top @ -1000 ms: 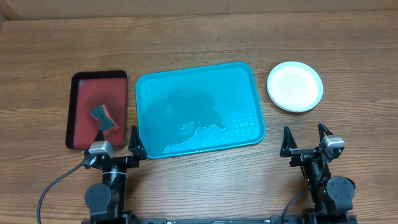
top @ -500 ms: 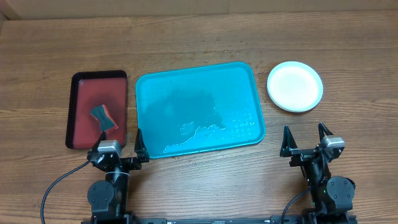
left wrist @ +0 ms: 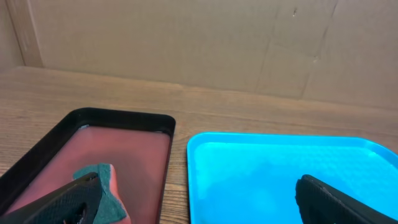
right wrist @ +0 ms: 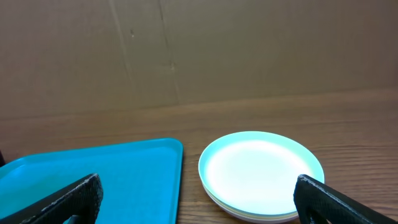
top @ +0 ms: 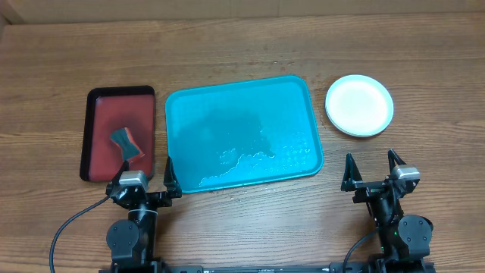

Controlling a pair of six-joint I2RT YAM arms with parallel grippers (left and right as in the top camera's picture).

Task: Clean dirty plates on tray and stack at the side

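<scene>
Sitting stacked, the plates (top: 359, 105) lie just beyond the spread right hand (top: 370, 155).

- Teal tray (top: 227, 114): smooth, glossy plastic with wet-looking patches.
- Plates (top: 359, 105): smooth, glossy plastic.
- Table (top: 242, 53): grained wood, matt.
- Dark red tray (top: 106, 114): matt plastic.
- Backdrop (left wrist: 186, 37): matt cardboard.

I can read no text, label, brand, number or sign in any of my views.
</scene>
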